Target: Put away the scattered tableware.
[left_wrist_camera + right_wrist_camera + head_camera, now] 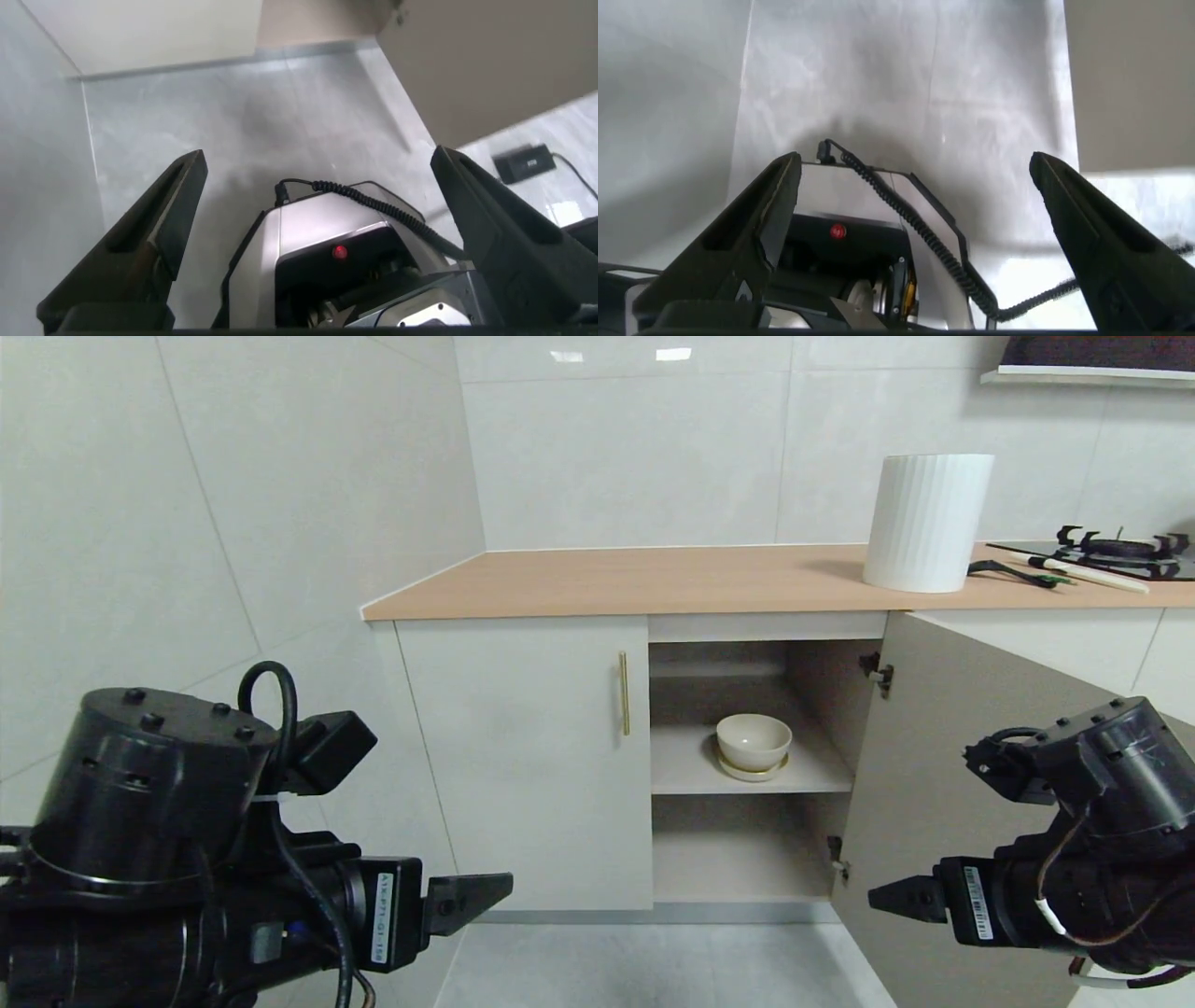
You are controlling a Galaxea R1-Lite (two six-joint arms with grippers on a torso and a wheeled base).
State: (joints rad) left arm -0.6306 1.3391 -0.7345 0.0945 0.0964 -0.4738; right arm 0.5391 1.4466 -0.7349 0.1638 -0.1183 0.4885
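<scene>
Left end effector [318, 161] gapes wide; its white label [385, 915] is illegible.

plate [752, 773] mostly hidden under bowl [754, 737]; stove [1120, 546] cut by the head view's right edge

Cream bowl [753, 739], ribbed white canister [926, 521]

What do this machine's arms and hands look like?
The left arm and right arm are black with rounded, bolted joint housings. A black cable loops off the left one. Each wrist carries a white printed label. The left tool and right tool end in black wedge-shaped fingers.
</scene>
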